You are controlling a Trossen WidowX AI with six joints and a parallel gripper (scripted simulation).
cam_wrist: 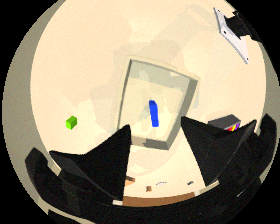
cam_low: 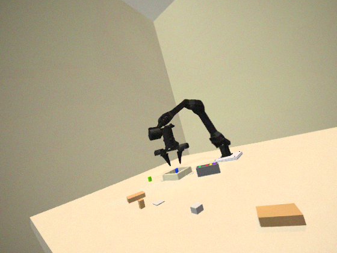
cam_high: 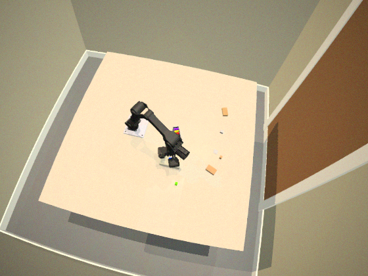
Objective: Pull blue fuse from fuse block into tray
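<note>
gripper [cam_low: 173, 161] spread, empty, above tray [cam_low: 186, 172]; blue fuse [cam_wrist: 154, 113] lies inside. risk: retreat swing w/ arm low could clip fuse block [cam_low: 207, 170] nearby.

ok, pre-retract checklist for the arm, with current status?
1. Blue fuse inside tray: ok.
2. Gripper open, nothing between fingers: ok.
3. Fingers above the tray rim, not touching: ok.
4. Fuse block apart from gripper and arm: ok.
5. Other fuses seated in block: ok.
6. Fuse lying flat and settled: cannot tell.
</note>
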